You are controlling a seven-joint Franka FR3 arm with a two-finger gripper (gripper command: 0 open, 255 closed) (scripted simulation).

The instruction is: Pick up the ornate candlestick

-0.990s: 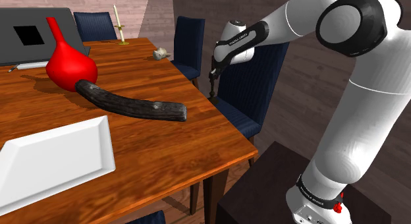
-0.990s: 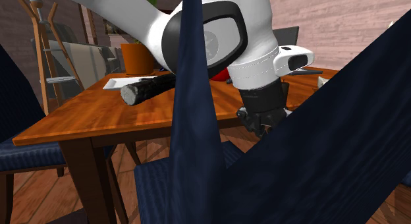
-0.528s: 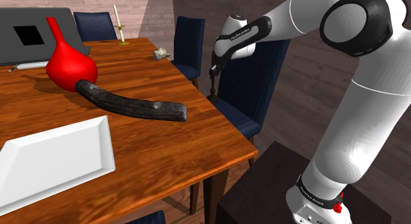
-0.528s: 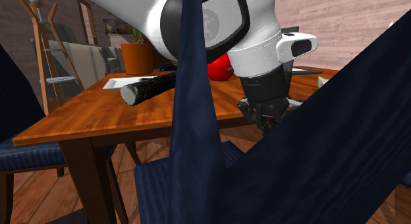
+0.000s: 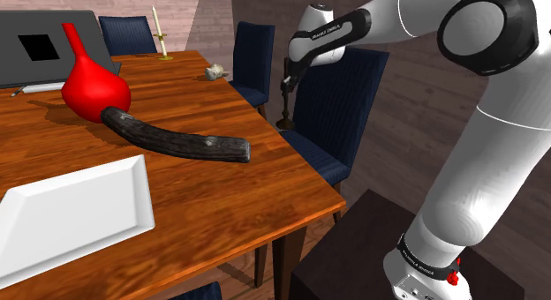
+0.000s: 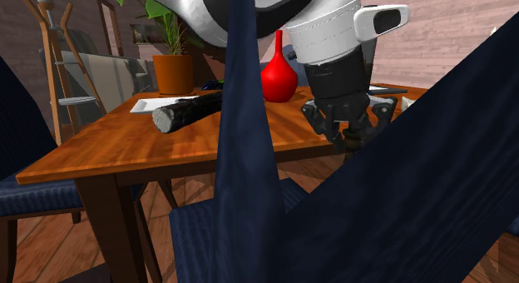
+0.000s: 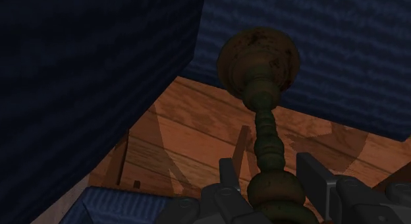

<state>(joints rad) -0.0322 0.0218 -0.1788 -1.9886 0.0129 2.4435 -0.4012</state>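
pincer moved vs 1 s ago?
Yes, upward. In the shoulder view the pincer, shut on the dark candlestick, sits higher against the blue chair back behind it than before.

Home dining room: wooden table (image 5: 221, 192), blue chairs (image 5: 340, 104).

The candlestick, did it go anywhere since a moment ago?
Yes. The end effector went up, lifting the dark candlestick that it clasps higher beside the blue chair. The red vase, the black log and the white tray stayed where they were on the table.
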